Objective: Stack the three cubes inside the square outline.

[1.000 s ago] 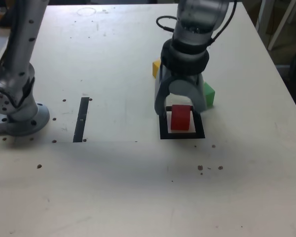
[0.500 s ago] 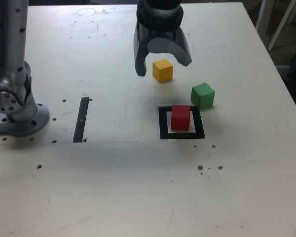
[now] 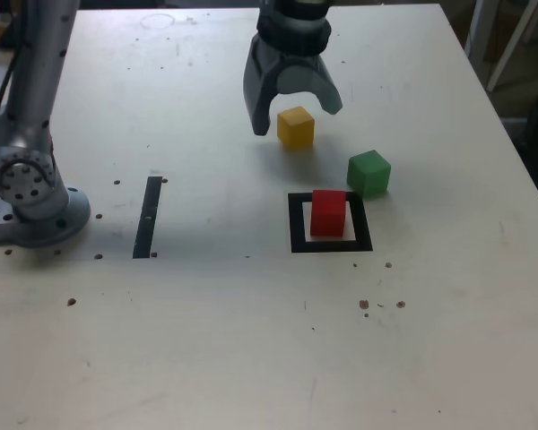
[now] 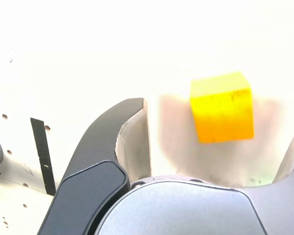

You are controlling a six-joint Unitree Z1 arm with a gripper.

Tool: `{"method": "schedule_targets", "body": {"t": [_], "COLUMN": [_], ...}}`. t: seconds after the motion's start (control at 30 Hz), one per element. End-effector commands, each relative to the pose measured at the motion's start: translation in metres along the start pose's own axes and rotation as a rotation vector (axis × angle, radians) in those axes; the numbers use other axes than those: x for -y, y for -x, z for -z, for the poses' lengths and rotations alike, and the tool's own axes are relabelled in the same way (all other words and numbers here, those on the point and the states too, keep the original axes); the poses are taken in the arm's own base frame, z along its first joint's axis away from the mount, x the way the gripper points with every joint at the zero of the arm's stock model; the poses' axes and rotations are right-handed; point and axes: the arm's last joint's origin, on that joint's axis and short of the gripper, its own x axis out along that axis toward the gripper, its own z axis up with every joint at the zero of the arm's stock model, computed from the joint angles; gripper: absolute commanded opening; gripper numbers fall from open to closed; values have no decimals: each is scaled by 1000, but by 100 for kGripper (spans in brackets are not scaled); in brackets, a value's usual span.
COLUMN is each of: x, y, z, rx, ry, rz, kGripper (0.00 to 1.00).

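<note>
The fingers (image 3: 260,112) were found wide apart and released, with nothing grasped. Compared with the exterior view of one second earlier, they had withdrawn from the area of the square outline (image 3: 362,235) and stood farther toward the far side of the counter (image 3: 206,340). In that earlier view the arm (image 3: 27,116) had hidden most of the yellow cube (image 3: 296,129) and part of the green cube (image 3: 368,174); both were now in plain sight. Against the more recent exterior view, the fingers had shifted only slightly, their tips a little nearer the yellow cube as seen. The red cube (image 3: 328,214) showed no change of position, and remained within the square outline.

As to placement, the wrist view showed the yellow cube in the space between the two spread fingers, ahead of the palm, nearer neither contact surface closely enough to touch. A gap was visible on each side of it. The yellow cube rested on the counter. The green cube sat outside the square outline, just beside its far corner on the exterior view's right. No cube was stacked on another. The black tape strip (image 3: 148,218) lay well apart, toward the exterior view's left.
</note>
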Motion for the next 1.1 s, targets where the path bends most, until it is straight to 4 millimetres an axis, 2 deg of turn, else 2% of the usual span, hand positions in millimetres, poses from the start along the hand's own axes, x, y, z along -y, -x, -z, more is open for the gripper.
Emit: {"method": "schedule_targets", "body": {"t": [0.0, 0.23, 0.4, 0.5, 0.67, 0.77, 0.83, 1.07], "x": [-8, -24, -26, -26, -26, -26, -25, -24], "y": [-8, -25, -26, -27, -27, -26, -25, -24], "z": [-7, -23, -28, -30, -31, -32, -32, -32], "rx": [-14, -40, -45, -57, -66, -62, -60, -59], "ry": [3, -5, -9, -12, -15, -18, -21, -30], "rz": [16, 56, 68, 71, 63, 56, 54, 55], "kGripper": [99, 94, 83, 72, 43, 29, 26, 26]}}
